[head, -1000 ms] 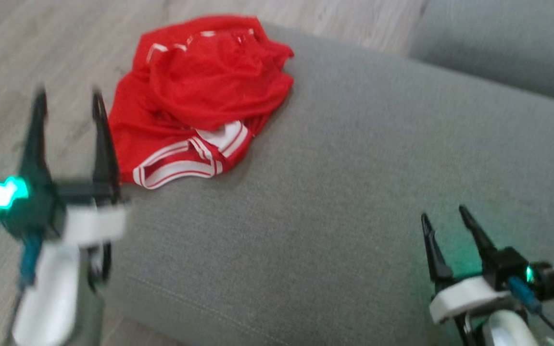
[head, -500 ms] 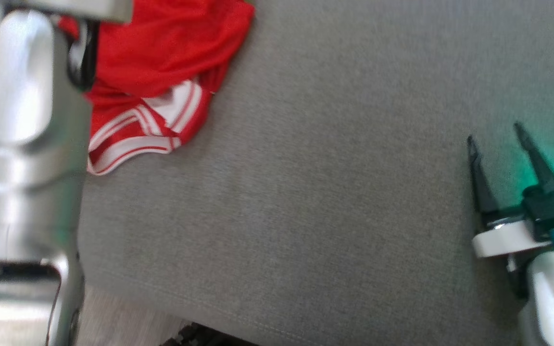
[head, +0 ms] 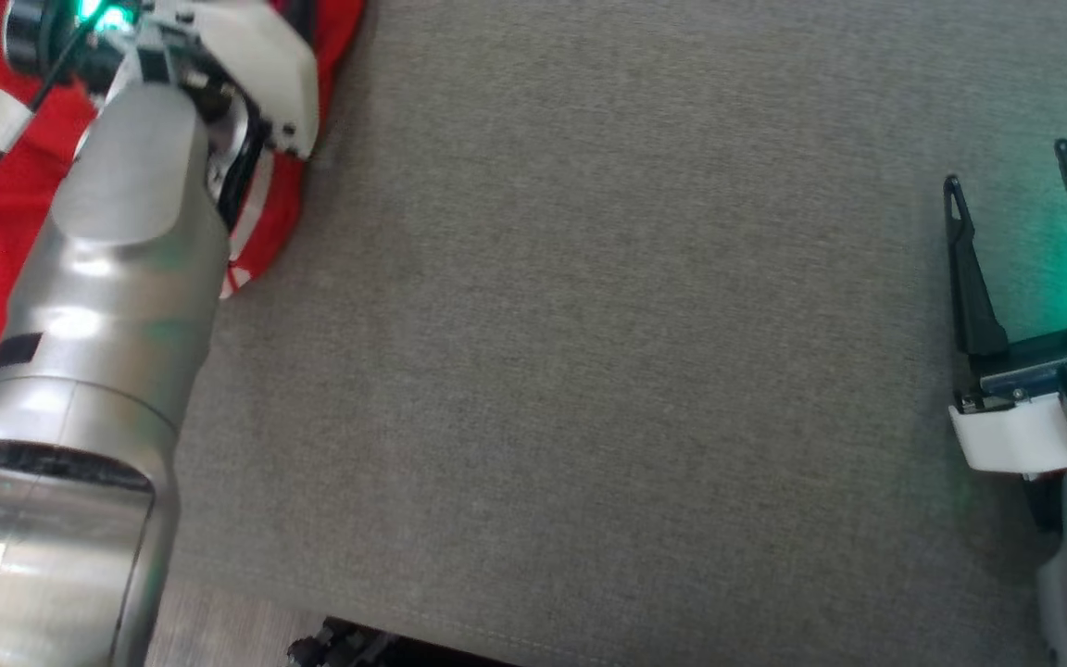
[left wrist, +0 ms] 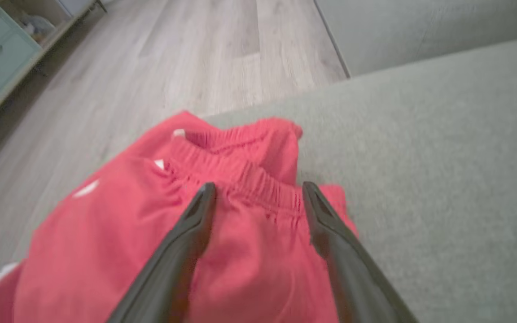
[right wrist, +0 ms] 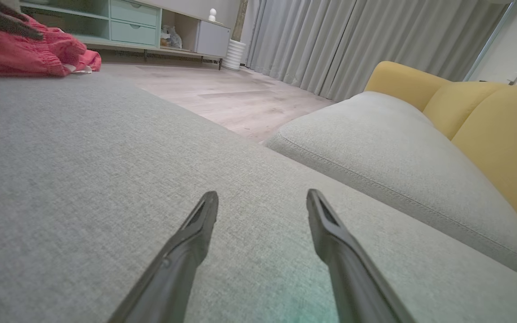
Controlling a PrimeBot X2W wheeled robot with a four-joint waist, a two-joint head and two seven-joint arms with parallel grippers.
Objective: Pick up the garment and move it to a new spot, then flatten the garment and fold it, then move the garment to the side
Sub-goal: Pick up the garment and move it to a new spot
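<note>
even soft indoor light, green glow on grey cushion (head: 1043, 269), left wrist view blurred, edges stretched

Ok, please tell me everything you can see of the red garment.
The red garment looks like shorts of thin, soft cloth, with a gathered elastic waistband and a few white marks. It lies crumpled in a loose heap, not flattened, at the edge of the grey cushion, beside the wooden floor. The left gripper is over it, jaws open on either side of the waistband; whether they touch the cloth is unclear.
</note>
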